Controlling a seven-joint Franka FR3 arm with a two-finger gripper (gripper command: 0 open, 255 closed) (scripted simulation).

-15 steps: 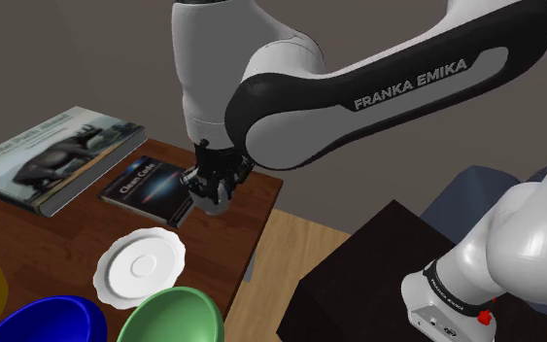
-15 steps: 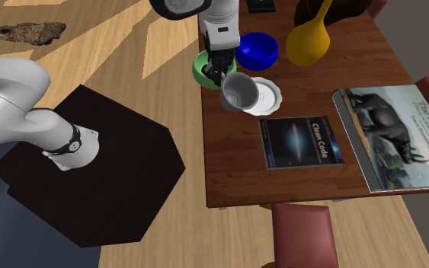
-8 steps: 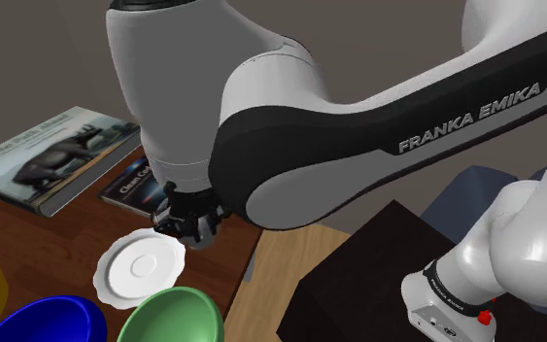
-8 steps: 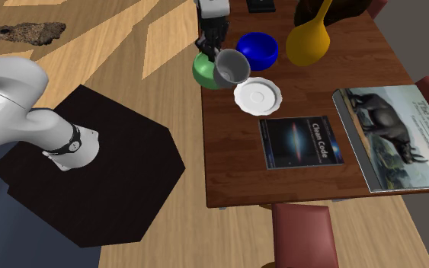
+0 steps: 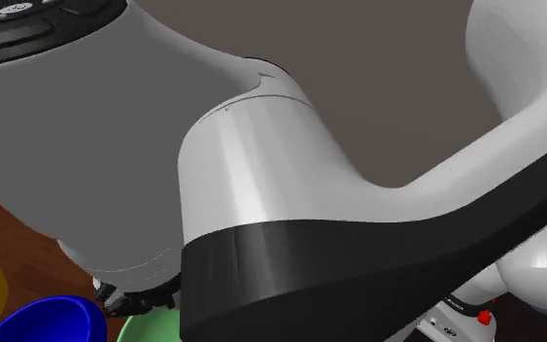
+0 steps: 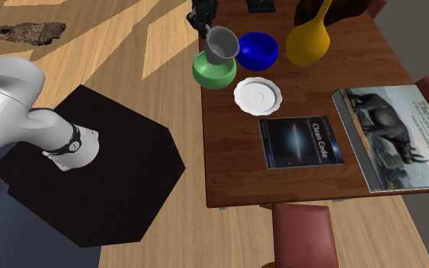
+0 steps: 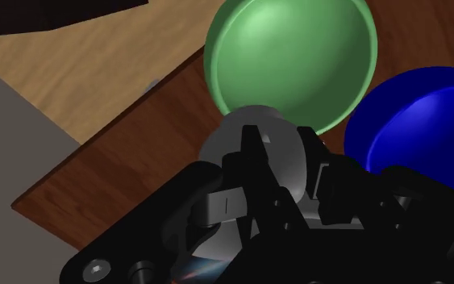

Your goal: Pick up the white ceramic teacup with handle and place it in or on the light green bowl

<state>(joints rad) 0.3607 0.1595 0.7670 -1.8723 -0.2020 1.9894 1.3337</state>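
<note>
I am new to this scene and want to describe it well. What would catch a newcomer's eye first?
The black gripper holds a grey teacup, tilted, over the green bowl, near the top of the second exterior view. Beside them on that view's right stand a vivid blue bowl and a yellow vase.

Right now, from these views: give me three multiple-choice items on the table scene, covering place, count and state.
1. Where is the plain grey cup?
A. on the white scalloped saucer
B. in the air by the round light green bowl
C. inside the deep blue bowl

2. How many books lie on the brown wooden table?
A. one
B. two
C. four

3. The black two-finger gripper is:
A. open
B. shut on the grey cup
C. shut on nothing

Answers:
1. B: the second exterior view shows it hanging at the green bowl's rim.
2. B: there is a small galaxy-cover book and a large animal-cover book.
3. B: the wrist view shows its fingers clasping the cup.
</note>
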